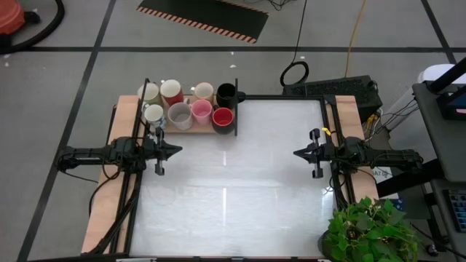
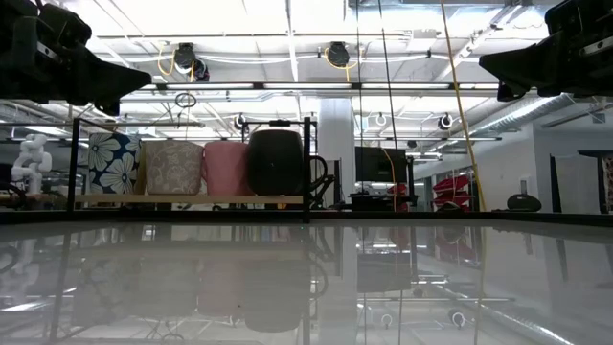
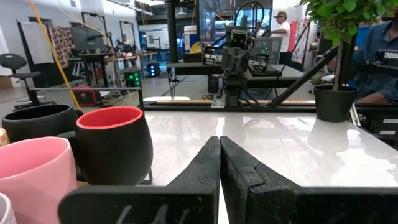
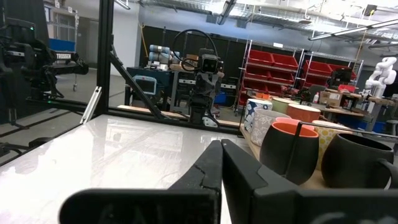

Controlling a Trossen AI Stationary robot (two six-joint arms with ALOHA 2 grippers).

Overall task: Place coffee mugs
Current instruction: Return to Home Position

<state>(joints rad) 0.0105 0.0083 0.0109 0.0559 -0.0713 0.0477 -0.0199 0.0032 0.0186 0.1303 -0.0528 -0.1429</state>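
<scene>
Coffee mugs (image 1: 201,110): eight, grouped on rack (image 1: 236,109) just beside left gripper (image 1: 177,151), well apart from right gripper (image 1: 297,153); both claws closed tight, empty.

Left arm (image 1: 102,154): stretched level along the left side of the tabletop (image 1: 233,196), pointing inward. Left gripper (image 1: 177,151): held high above the surface, fingers (image 3: 205,168) pressed together tip to tip. Right arm (image 1: 378,156): mirrored pose along the right side, level, pointing inward. Right gripper (image 1: 297,153): held at a like height, fingers (image 4: 208,165) closed against each other. The two grippers face one another, well apart, across the middle of the tabletop.
</scene>
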